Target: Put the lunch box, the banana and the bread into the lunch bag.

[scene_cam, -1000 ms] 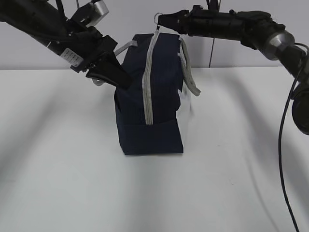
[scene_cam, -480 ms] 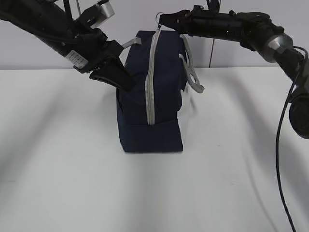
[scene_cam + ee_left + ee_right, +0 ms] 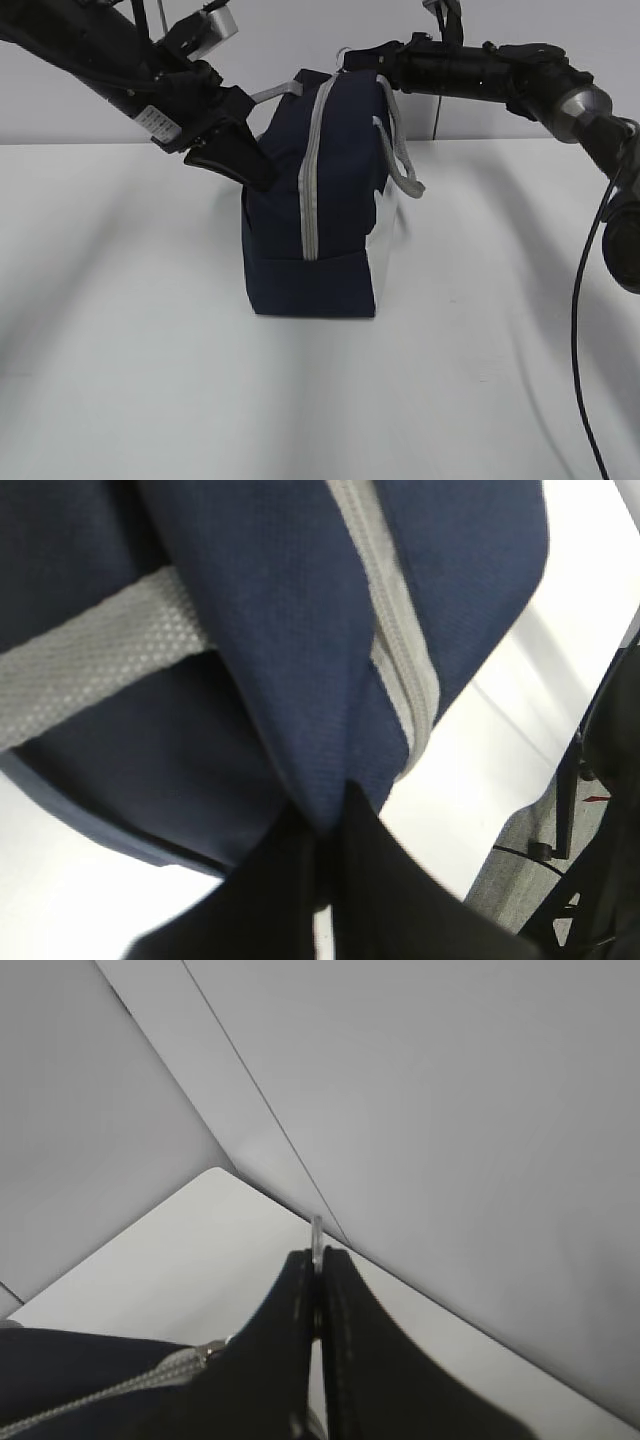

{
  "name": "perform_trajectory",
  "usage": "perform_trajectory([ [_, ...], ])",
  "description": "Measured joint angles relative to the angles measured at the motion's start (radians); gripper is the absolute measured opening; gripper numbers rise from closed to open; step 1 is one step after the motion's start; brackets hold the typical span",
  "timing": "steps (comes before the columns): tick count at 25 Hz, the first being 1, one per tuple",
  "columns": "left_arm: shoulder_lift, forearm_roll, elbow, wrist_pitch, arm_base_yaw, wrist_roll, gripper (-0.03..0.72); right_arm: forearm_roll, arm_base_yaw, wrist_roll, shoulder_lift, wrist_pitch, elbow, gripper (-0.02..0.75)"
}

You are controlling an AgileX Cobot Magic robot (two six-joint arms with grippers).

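The navy lunch bag (image 3: 330, 200) stands on end on the white table, its grey zipper (image 3: 310, 170) running down the near face and shut. My left gripper (image 3: 258, 170) is shut on a fold of the bag's fabric (image 3: 320, 770) at its left side. My right gripper (image 3: 350, 57) is shut on the metal ring zip pull (image 3: 317, 1235) at the bag's top. The lunch box, the banana and the bread are out of view.
A grey handle (image 3: 400, 160) hangs down the bag's right side by the white panel (image 3: 385, 235); another strap (image 3: 100, 660) crosses the fabric in the left wrist view. White table (image 3: 150, 380) lies all round the bag, with a grey wall behind.
My right gripper has moved right with the ring pull, and the bag's top has leaned right with it. The left gripper has kept its hold.
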Motion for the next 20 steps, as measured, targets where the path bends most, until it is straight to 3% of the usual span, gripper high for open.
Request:
perform_trajectory([
  [9,-0.001,-0.022,-0.031,0.030,0.003,0.000,0.017,0.009,-0.010,0.004,0.000,-0.065,-0.002,-0.016],
  [20,-0.016,-0.061,-0.117,0.010,0.023,-0.051,0.202,0.012,-0.013,0.023,0.011,-0.178,-0.045,-0.016],
])
